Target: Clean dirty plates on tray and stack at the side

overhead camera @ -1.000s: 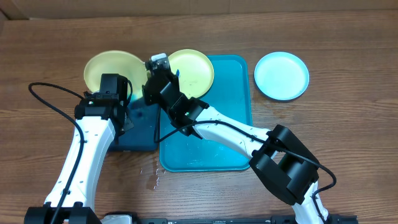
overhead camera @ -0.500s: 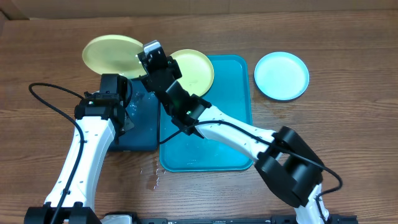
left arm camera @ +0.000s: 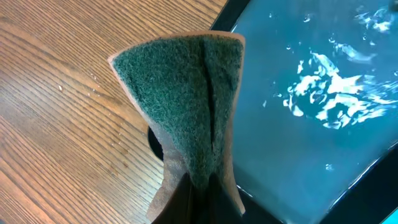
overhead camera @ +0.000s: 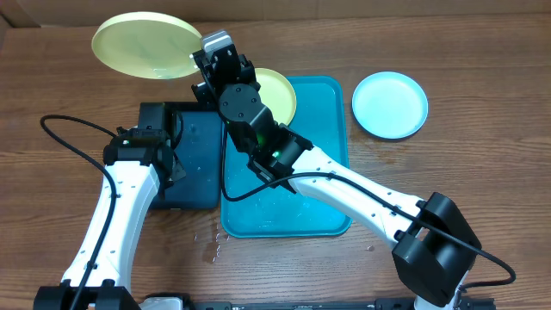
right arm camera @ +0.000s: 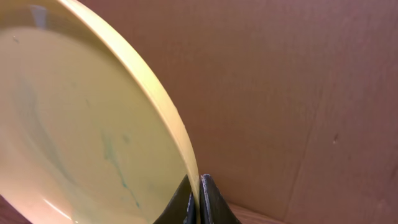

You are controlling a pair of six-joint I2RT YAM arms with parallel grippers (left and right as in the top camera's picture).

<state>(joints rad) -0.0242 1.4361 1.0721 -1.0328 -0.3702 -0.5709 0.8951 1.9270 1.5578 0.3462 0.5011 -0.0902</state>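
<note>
Plate (overhead camera: 142,45), yellow-green, one of three: off the turquoise tray (overhead camera: 320,176), at the far left of the table (overhead camera: 482,138), its outline crossing the table's back edge. It is held by its right rim in the right gripper (right arm camera: 199,190). The wrist view shows the two dark fingers pressed together on the thin rim, with no gap beyond the rim itself. The plate's face carries faint blue-green streaks and stands tilted in front of a brown cardboard wall (right arm camera: 286,87).

Plate (overhead camera: 284,93), yellow-green, second of three: lies in the far left corner of the turquoise tray, partly covered from above by the right arm.

Plate (overhead camera: 390,104), pale cyan, third of three: flat on the bare table, just beside the tray's far right corner and not touching it.

Turquoise tray: rectangular, rounded corners, at mid-table. Wet patches show on its near half.

Navy tray (overhead camera: 196,168), smaller and dark: set against the turquoise tray's left side. Water glints on its floor in the left wrist view.

Sponge (left arm camera: 180,93), green scouring face on a tan backing: folded into a fan and pinched at its lower end by the left gripper (left arm camera: 189,202), jaws clamped tight on it. It hangs over the navy tray's edge, half above wood and half above the tray.

Droplets (overhead camera: 211,245): scattered on the table by the near left corner of the turquoise tray.
</note>
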